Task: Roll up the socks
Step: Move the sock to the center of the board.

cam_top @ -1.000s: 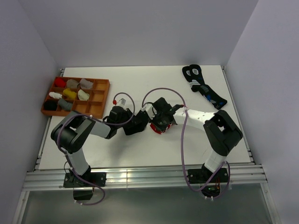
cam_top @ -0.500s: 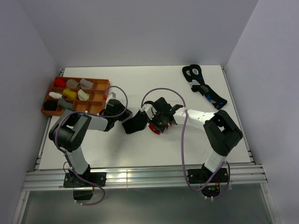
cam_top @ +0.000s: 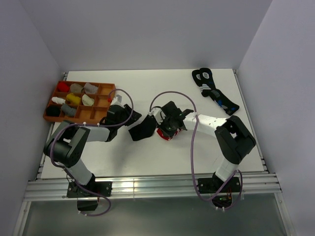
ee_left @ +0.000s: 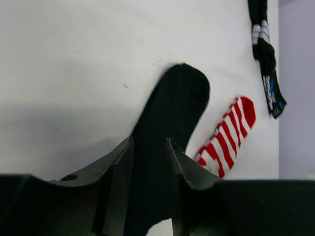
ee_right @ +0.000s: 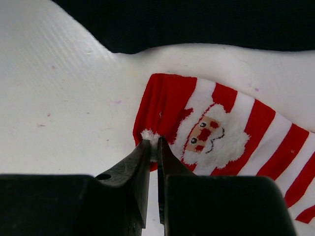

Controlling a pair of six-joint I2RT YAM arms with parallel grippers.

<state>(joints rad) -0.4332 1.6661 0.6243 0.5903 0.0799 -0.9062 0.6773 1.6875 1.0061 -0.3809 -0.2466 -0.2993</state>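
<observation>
The plain black sock (cam_top: 143,130) lies mid-table, its toe end spread flat in the left wrist view (ee_left: 172,108). My left gripper (cam_top: 134,119) is part open close to it. The red-and-white striped sock (cam_top: 164,134) lies just right of it and shows a Santa face in the right wrist view (ee_right: 236,132). My right gripper (cam_top: 165,128) is shut on that sock's red edge at a white pom-pom (ee_right: 153,142). The black sock's edge crosses the top of the right wrist view (ee_right: 197,19).
An orange compartment tray (cam_top: 106,88) with small sock bundles stands at the back left, close behind my left arm. Dark socks with white rings and blue marks (cam_top: 214,89) lie at the back right and also show in the left wrist view (ee_left: 263,49).
My left gripper has drawn back left and rearward toward the tray, with the black sock left lying on the table. The right gripper and striped sock have barely moved.
</observation>
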